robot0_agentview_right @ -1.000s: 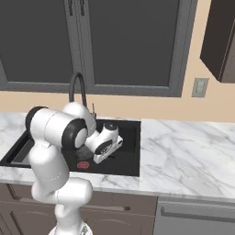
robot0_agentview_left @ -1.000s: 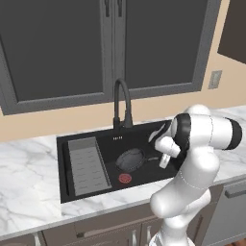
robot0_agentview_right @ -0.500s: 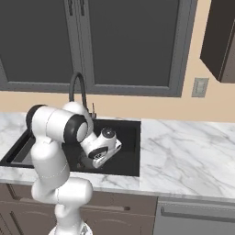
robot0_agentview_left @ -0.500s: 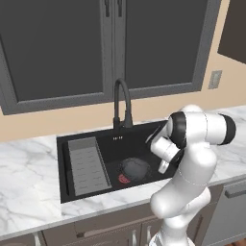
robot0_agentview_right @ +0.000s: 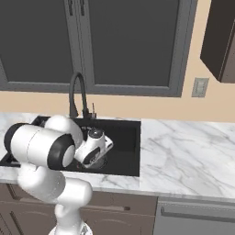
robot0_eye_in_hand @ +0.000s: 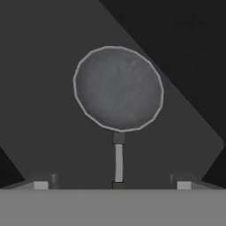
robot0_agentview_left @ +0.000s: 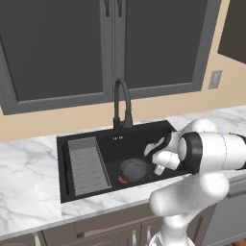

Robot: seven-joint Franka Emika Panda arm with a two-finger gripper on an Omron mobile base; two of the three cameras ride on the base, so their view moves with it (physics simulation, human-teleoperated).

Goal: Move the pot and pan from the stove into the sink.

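Observation:
The pan (robot0_eye_in_hand: 118,88), flat, round and dark grey, lies on the floor of the black sink (robot0_agentview_left: 144,139). Its long thin handle (robot0_eye_in_hand: 118,161) points straight back at my hand. My gripper (robot0_eye_in_hand: 112,185) is open, with its fingertips (robot0_eye_in_hand: 41,185) set wide to either side of the handle's end and nothing between them. In the left base view the pan (robot0_agentview_left: 134,169) rests in the right half of the basin, just left of my gripper (robot0_agentview_left: 161,163). In the right base view my hand hangs over the sink (robot0_agentview_right: 124,137). The pot and the stove are out of view.
A grey ribbed rack (robot0_agentview_left: 89,166) fills the left part of the basin. The tall dark faucet (robot0_agentview_left: 122,103) stands behind it. A small red edge (robot0_agentview_left: 121,179) shows beside the pan. White marble counter (robot0_agentview_right: 183,151) stretches to the right, and dark cabinet doors hang above.
The pan has come down onto the sink floor. My gripper has gone from shut on the handle to wide open and has let the handle go.

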